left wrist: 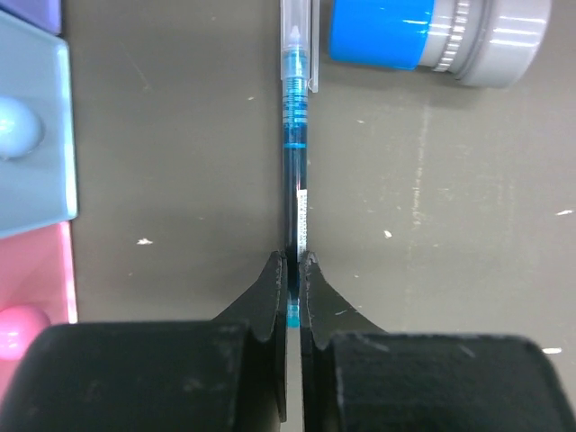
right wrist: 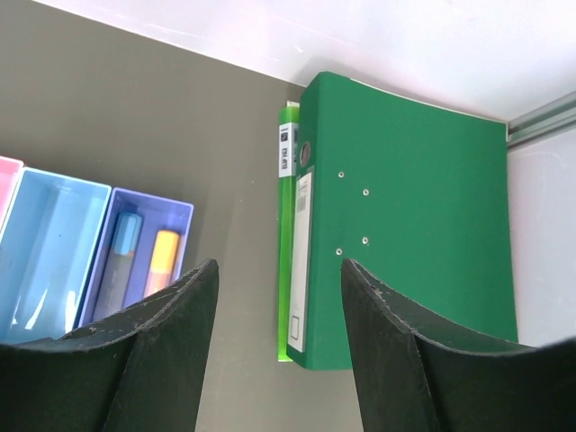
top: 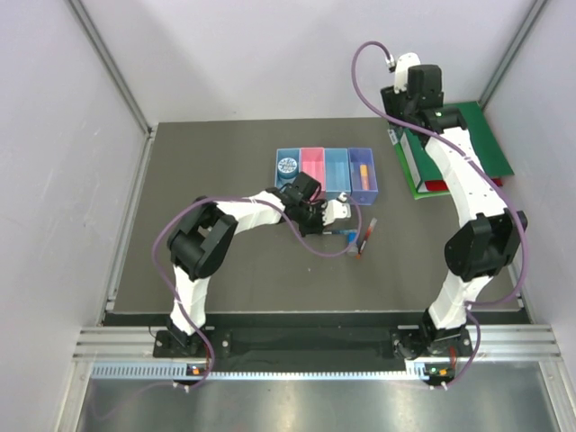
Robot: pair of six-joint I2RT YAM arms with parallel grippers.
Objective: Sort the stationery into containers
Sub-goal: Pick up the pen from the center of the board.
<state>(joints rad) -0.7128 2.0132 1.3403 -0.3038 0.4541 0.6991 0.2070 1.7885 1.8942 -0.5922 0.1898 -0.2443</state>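
pinching the near end of a thin clear-barrelled pen with blue ink (left wrist: 295, 180), the left gripper (left wrist: 292, 288) had its jaws closed tight on it, the pen running straight ahead of them. a small blue cylinder with a grey cap (left wrist: 432, 36) lay ahead and right of the jaws, just beside the pen's far end. a light-blue plastic bin (left wrist: 36, 180) and a pink bin (left wrist: 36, 270) sat to their left. the right gripper (right wrist: 277, 270) hung with jaws wide apart, holding nothing; beyond them lay a green binder (right wrist: 405, 225), and to their left a purple bin (right wrist: 151, 200) holding an orange-yellow highlighter (right wrist: 162, 261) and a light-blue marker (right wrist: 121, 252).
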